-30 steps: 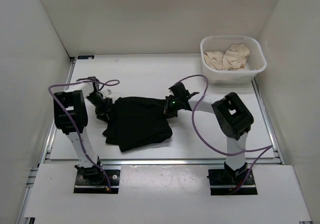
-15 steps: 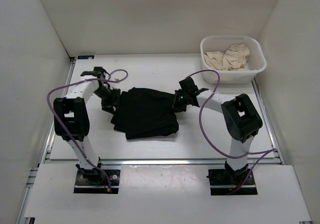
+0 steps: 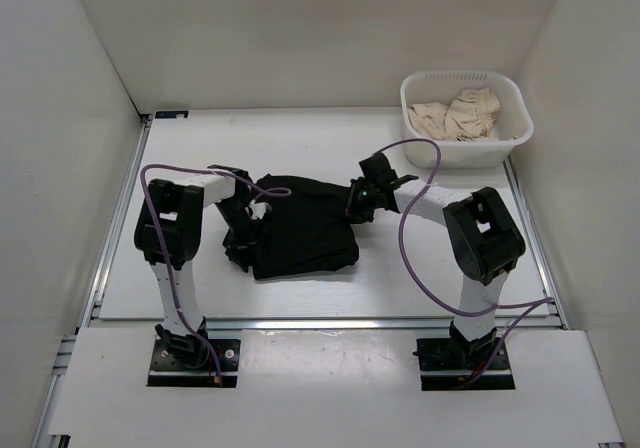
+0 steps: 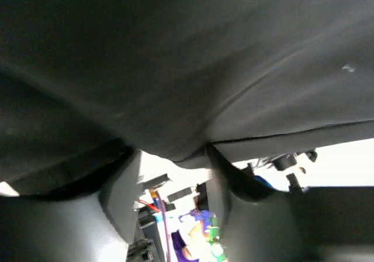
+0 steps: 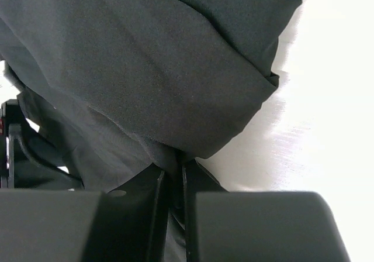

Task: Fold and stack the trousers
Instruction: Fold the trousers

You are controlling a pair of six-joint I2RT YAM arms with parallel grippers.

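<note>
The black trousers (image 3: 300, 226) lie folded into a rough square in the middle of the table. My right gripper (image 3: 358, 205) is at their right edge, shut on a pinched fold of the fabric (image 5: 146, 63), low over the table; its closed tips (image 5: 174, 162) show in the right wrist view. My left gripper (image 3: 243, 243) is at the trousers' left edge. In the left wrist view its fingers (image 4: 120, 197) stand wide apart, with black fabric (image 4: 187, 51) draped across above their tips and nothing pinched between them.
A white basket (image 3: 460, 75) holding beige cloths (image 3: 458, 113) stands at the far right corner. White walls enclose the table (image 3: 300, 138) on three sides. Purple cables loop off both arms.
Both arms slid the trousers away from the front edge. The left gripper then came back along the left edge towards the near corner. The right gripper kept its hold.
</note>
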